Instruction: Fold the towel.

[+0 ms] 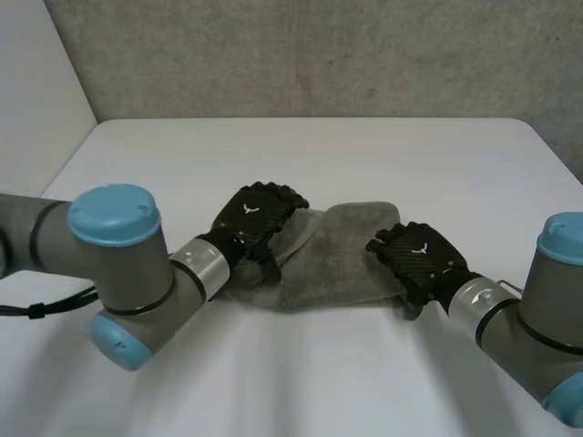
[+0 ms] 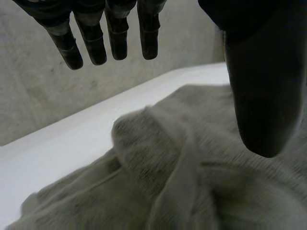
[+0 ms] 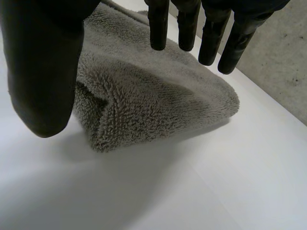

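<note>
White bench (image 1: 364, 155) carried the grey towel (image 1: 342, 259), a rumpled, partly folded heap near the middle with its long axis running from one arm across to the other. The left hand (image 1: 257, 217) sat over its bunched left end and the right hand (image 1: 421, 255) over its folded right end. Both were about equally near, with fingers (image 2: 117, 43) straight, clear of the thumbs and gripping nothing.

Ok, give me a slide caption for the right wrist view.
Right hand open over the folded end of the grey towel on the white table.
</note>
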You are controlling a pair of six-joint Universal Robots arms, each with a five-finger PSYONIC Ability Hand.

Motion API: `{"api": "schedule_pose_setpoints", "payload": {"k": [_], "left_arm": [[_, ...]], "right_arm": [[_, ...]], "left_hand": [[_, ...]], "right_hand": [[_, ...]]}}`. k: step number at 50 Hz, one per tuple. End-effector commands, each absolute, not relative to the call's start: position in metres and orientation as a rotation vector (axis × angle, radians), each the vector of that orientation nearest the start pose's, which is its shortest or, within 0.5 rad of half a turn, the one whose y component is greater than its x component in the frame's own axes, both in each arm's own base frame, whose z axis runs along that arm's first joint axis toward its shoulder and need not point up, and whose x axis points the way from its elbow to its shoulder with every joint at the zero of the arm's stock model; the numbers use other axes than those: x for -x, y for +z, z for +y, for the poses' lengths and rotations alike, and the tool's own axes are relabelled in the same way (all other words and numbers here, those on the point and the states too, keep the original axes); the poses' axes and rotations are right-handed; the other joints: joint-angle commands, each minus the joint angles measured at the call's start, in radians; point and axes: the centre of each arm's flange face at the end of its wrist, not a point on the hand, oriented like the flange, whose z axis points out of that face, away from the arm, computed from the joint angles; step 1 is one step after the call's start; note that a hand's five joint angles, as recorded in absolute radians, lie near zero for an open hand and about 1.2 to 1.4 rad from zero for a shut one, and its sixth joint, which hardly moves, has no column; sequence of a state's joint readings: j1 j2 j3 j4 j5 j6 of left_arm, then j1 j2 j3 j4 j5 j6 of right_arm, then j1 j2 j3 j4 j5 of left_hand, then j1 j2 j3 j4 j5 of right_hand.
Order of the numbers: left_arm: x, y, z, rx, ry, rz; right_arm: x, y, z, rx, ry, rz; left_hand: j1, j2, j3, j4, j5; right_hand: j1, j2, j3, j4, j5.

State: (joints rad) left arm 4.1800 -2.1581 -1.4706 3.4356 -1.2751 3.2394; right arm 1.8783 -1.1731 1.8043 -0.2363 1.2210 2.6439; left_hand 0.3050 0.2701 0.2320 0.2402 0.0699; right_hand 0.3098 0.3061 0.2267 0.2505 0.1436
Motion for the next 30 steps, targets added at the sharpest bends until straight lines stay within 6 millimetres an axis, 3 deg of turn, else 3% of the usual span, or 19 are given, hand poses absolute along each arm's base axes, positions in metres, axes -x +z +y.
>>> {"api": "schedule_pose_setpoints", "payload": {"k": [1,11,23,30], "left_arm": [[0.334,0.139,-0.281,-1.208,-2.171,2.486],[0.328,0.143,-0.298,-1.130,-2.231,2.256],[0.301,0.135,-0.320,-1.026,-2.092,2.144],[0.292,0.154,-0.315,-0.950,-2.142,2.196]], "right_arm": [[-0.251,0.129,-0.256,1.211,-1.722,2.111],[-0.250,0.122,-0.256,1.204,-1.748,2.115],[-0.250,0.121,-0.257,1.212,-1.751,2.114],[-0.250,0.119,-0.255,1.211,-1.740,2.118]], "left_hand": [[-0.047,-0.013,-0.057,-0.066,0.013],[-0.047,-0.013,-0.057,-0.066,0.013],[-0.047,-0.013,-0.057,-0.066,0.013],[-0.050,-0.015,-0.057,-0.066,0.010]], "right_hand": [[0.098,0.102,-0.052,-0.076,0.090],[0.236,0.240,-0.052,-0.076,0.228],[0.342,0.346,-0.052,-0.076,0.333],[0.432,0.436,-0.052,-0.076,0.424]]}}
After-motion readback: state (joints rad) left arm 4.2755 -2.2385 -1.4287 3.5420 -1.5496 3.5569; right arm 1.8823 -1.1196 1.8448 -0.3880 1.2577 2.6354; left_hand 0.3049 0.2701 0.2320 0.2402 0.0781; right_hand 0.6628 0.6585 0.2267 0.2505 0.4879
